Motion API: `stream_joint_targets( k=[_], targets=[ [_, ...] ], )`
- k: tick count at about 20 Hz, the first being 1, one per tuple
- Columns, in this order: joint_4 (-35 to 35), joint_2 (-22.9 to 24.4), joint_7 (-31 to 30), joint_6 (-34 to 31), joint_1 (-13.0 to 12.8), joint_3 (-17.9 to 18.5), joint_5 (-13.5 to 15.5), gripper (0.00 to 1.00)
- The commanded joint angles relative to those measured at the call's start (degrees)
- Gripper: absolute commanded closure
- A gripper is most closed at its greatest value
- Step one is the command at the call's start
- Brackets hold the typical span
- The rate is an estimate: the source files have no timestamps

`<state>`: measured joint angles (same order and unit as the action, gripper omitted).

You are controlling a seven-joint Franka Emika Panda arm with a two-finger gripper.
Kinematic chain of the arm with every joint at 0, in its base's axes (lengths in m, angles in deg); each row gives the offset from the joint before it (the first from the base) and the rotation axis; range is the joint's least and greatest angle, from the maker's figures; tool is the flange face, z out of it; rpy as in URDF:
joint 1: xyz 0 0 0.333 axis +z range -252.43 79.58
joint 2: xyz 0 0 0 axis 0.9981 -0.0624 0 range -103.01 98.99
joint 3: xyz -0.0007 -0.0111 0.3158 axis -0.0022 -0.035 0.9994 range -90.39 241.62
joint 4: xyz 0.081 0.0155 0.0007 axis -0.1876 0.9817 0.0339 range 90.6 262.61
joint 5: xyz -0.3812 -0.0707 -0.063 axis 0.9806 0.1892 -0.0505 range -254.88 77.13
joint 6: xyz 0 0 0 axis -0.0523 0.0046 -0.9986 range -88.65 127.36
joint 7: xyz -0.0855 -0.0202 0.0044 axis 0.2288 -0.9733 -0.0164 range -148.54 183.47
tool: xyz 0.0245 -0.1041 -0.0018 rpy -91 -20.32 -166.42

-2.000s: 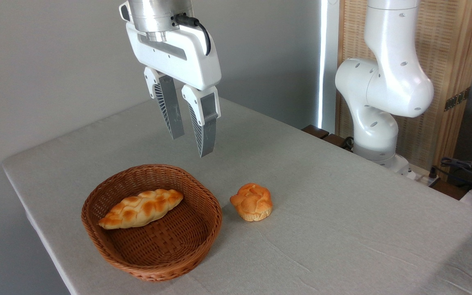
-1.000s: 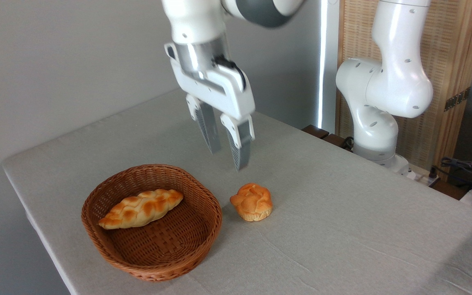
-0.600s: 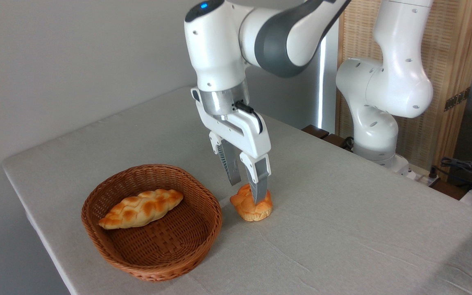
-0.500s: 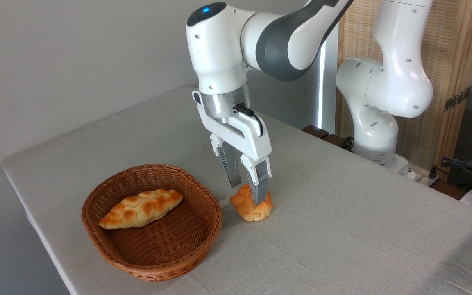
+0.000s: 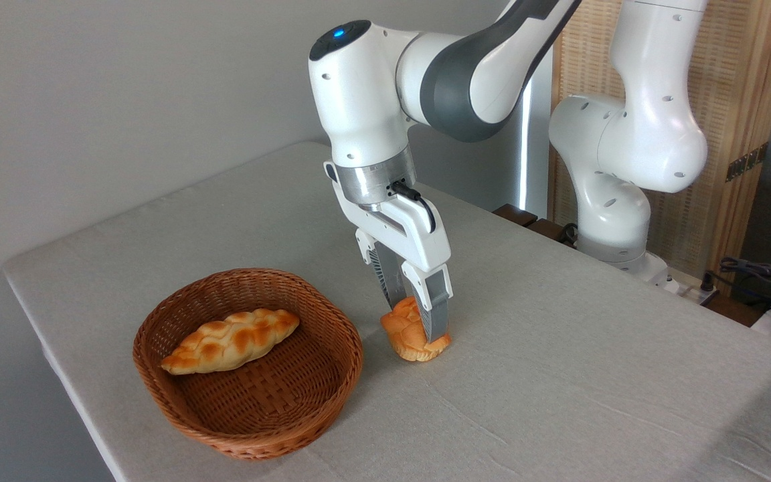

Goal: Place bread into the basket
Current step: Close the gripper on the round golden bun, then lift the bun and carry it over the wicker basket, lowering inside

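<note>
The bread (image 5: 400, 329), a small round golden bun, sits on the table just right of the basket (image 5: 178, 408). My gripper (image 5: 417, 324) has come straight down over it, with one finger behind the bun and one in front. The fingers are still open at its sides, and the bun's base still touches the cloth. The front finger hides the bun's right part. The round brown wicker basket stands a short gap to the left of the bun.
A long braided loaf (image 5: 230, 339) lies inside the basket. The table (image 5: 559, 375) has a grey cloth, with its left edge close to the basket. The arm's white base (image 5: 616, 201) stands at the back right, with cables (image 5: 760, 274) at the far right.
The gripper came down from above the basket, moved right and lowered over the bun with its fingers still open. The bun shifted slightly right.
</note>
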<state>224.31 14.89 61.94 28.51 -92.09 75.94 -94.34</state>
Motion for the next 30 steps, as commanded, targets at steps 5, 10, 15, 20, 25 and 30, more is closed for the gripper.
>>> stream_joint_targets(
  k=[5, 10, 15, 20, 25, 30],
  targets=[
    [0.5, -1.2, 1.7, 1.0, -1.1, 0.5, -0.9, 0.68],
    [0.4, -1.3, 4.0, 0.8, -1.0, 0.5, -0.9, 0.68],
    [-0.7, -0.9, 4.1, 0.4, -1.1, 0.5, -0.8, 0.67],
    [-8.9, -0.6, 5.2, -13.8, -1.1, -1.6, -0.3, 0.66],
    [-19.9, -5.0, 6.2, -10.7, -1.1, -0.4, 2.7, 0.63],
    [-19.9, -9.9, 6.8, 6.7, -1.0, 0.9, 4.9, 0.55]
  ],
)
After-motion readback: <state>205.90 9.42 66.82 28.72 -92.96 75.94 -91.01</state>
